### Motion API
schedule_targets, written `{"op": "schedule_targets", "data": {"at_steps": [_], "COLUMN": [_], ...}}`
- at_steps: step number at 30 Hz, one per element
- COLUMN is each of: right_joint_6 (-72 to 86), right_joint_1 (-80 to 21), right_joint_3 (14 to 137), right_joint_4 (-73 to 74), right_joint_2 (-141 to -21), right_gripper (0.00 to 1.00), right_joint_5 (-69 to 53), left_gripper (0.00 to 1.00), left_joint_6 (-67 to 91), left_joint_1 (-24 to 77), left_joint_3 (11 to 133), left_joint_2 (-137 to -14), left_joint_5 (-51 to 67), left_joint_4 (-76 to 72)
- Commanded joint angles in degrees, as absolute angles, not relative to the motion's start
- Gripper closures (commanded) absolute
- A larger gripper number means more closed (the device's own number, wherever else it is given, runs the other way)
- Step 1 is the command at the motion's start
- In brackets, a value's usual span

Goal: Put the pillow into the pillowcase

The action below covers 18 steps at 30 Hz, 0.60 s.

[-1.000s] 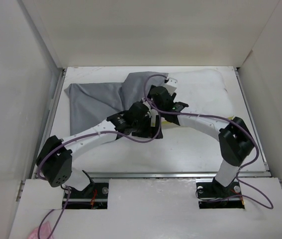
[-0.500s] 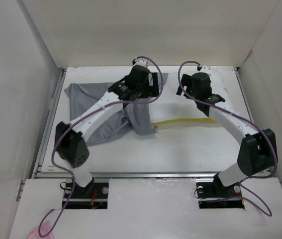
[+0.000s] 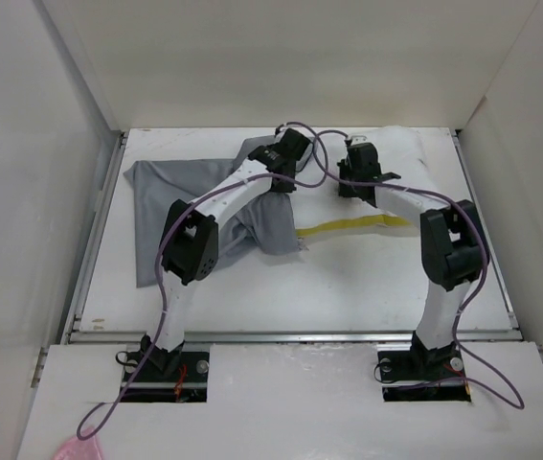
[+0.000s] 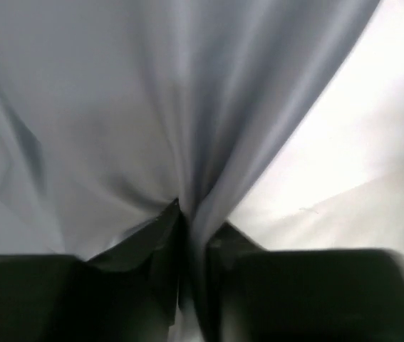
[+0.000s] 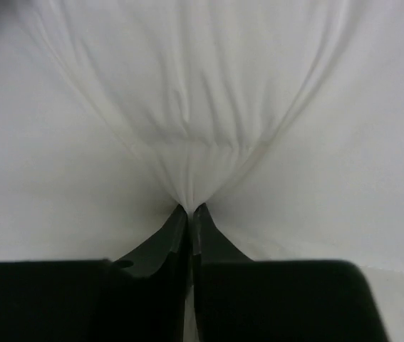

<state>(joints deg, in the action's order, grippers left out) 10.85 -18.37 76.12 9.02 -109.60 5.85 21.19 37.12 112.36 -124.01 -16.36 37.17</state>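
Observation:
The grey pillowcase (image 3: 190,196) lies crumpled across the left and middle of the table. Its right part drapes over the left end of the white pillow (image 3: 410,172), whose yellow trim (image 3: 352,226) runs along the near edge. My left gripper (image 3: 290,153) is shut on a pinch of the grey pillowcase (image 4: 187,107) near its far right edge; the cloth fans out from the jaws (image 4: 191,221). My right gripper (image 3: 359,163) is shut on a bunched fold of the white pillow (image 5: 194,128), the fabric gathering at its fingertips (image 5: 191,210).
White walls close in the table on the left (image 3: 32,192), the back (image 3: 290,57) and the right (image 3: 530,192). The two arms arch from their bases at the near edge and meet close together at the far middle. Purple cables loop over both wrists.
The left arm has reached from the table's middle toward the far edge, and the right arm has moved to the right. Both grippers closed in the last half second, the left on the pillowcase and the right on the pillow.

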Motion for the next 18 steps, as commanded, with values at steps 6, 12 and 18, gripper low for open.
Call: {"op": "schedule_targets", "data": {"at_steps": [6, 12, 18], "right_joint_6": [13.53, 22.58, 36.01], "right_joint_1": [-18.11, -22.04, -27.94], "right_joint_3": [67.43, 60.39, 53.36], "right_joint_4": [-2.50, -16.07, -29.79], "right_joint_2": [-102.25, -92.47, -84.47], "right_gripper": [1.00, 1.00, 1.00], "right_joint_5": [-6.39, -17.66, -4.35], "left_gripper": [1.00, 1.00, 1.00], "left_joint_6": [19.43, 16.79, 19.85], "left_joint_1": [37.43, 42.27, 45.87], "left_joint_3": [120.49, 122.52, 121.29], "left_joint_2": [-121.91, -119.09, -119.71], "left_joint_5": [-10.21, -2.91, 1.05], "left_joint_4": [37.18, 34.45, 34.63]}}
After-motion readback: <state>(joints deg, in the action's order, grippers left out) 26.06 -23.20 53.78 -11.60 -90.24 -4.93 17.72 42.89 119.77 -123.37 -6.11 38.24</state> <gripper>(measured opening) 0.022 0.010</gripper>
